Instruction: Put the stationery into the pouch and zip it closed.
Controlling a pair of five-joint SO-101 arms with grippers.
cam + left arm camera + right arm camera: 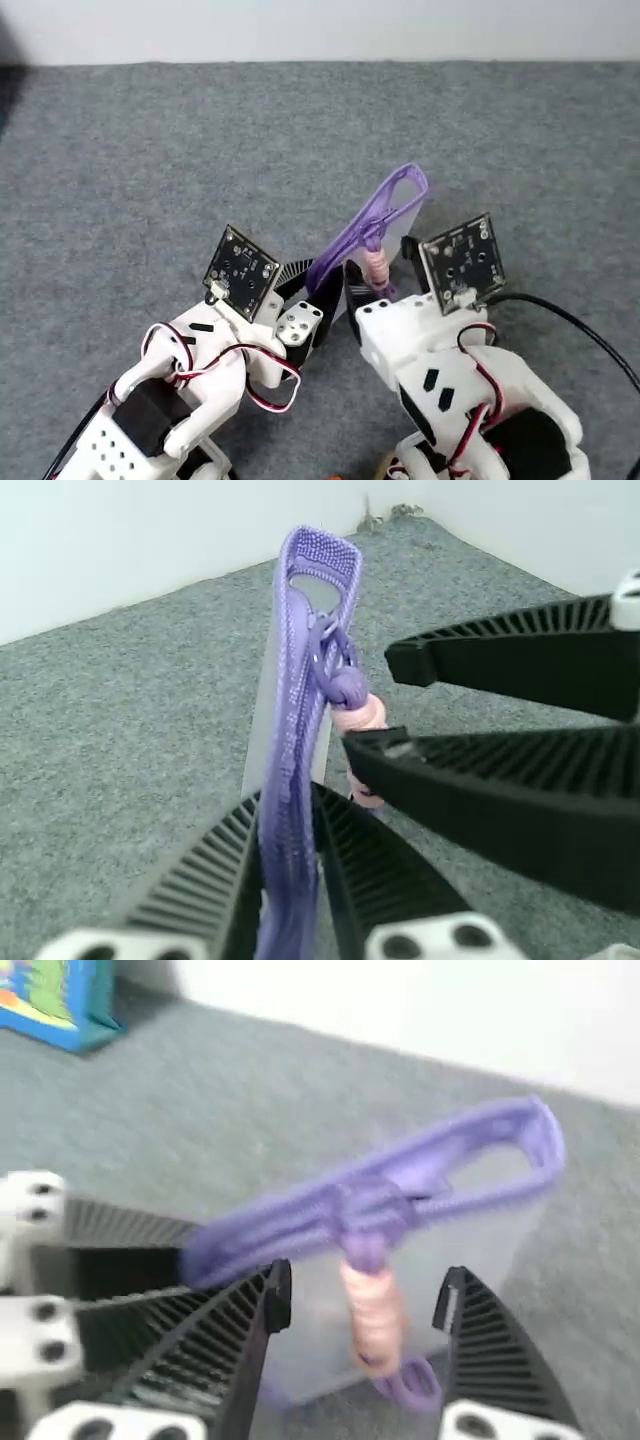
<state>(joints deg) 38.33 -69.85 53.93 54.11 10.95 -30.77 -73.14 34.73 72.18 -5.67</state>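
A clear pouch (372, 212) with a purple zip is held up off the grey mat between the two arms. My left gripper (285, 805) is shut on the zip band at the pouch's near end (318, 275). A pink pull (370, 1320) hangs from the slider about midway along the zip. Beyond the slider the zip gapes in a loop (318, 575). My right gripper (365, 1285) is open, its fingers on either side of the pink pull (377, 265) without pinching it. In the left wrist view the right gripper (370, 700) stands open beside the pouch (300, 680).
Grey mat (150, 150) covers the table up to a white wall at the back. A colourful box (55, 1000) stands far off by the wall. A black cable (580, 320) trails from the right arm.
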